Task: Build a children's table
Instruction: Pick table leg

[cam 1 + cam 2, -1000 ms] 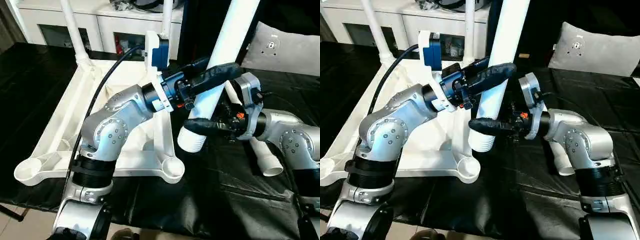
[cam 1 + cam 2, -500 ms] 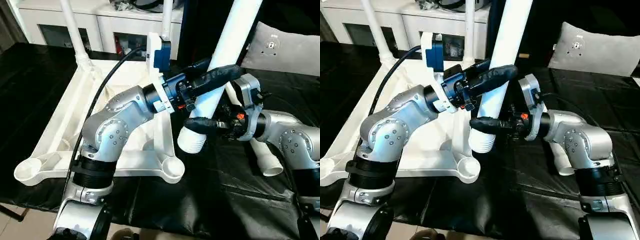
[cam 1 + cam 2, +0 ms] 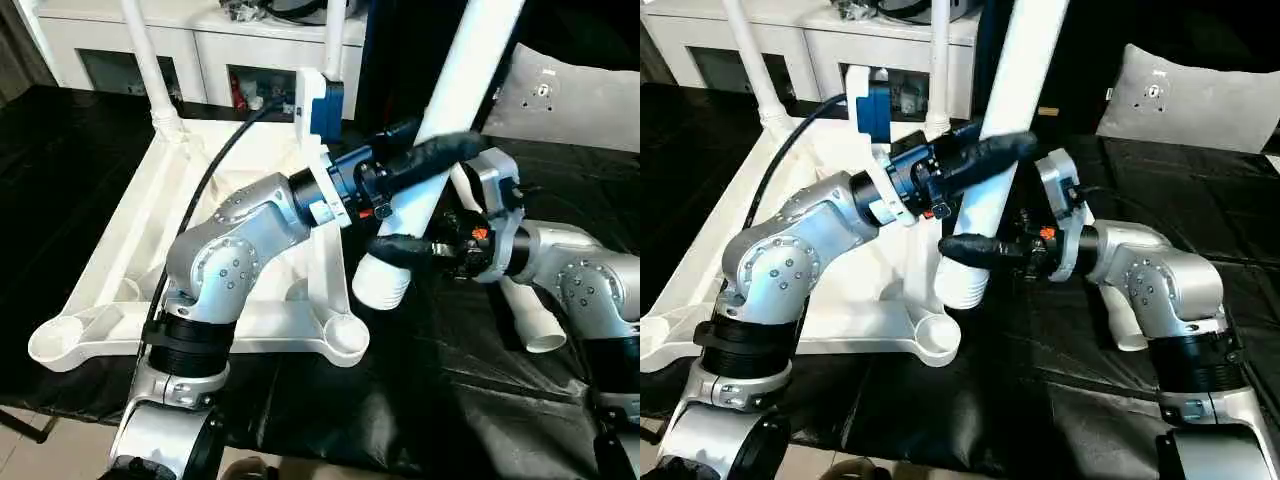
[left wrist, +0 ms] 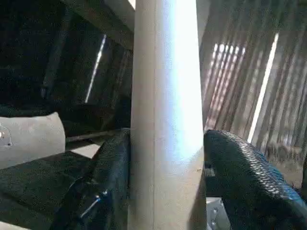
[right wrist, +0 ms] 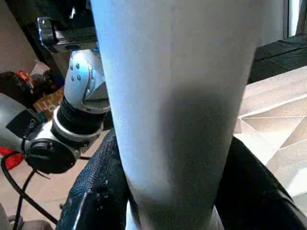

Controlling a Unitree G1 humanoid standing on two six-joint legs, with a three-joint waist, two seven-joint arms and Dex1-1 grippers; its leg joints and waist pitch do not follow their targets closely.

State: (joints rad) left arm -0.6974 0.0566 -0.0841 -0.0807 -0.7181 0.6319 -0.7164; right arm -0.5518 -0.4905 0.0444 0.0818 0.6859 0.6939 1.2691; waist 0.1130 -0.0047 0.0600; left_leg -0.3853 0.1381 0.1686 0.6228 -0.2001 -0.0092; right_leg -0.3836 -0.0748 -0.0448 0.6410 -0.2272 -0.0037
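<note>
The white table top lies upside down on the black cloth, ribs up. Two white legs stand upright in its far corner sockets. A third leg hangs tilted over the table's right edge, its lower end just above and beyond the empty near right socket. My left gripper is shut on this leg higher up, fingers on both sides. My right gripper is shut on it lower down, fingers hugging it. A fourth leg lies behind my right forearm.
A white cabinet with dark compartments stands behind the table. A grey cushion lies at the back right. My left arm's black cable arcs over the table top. The near left socket is open.
My left wrist has hardly moved, and the held leg stands at about the same slant. Its lower end stays near the near right socket.
</note>
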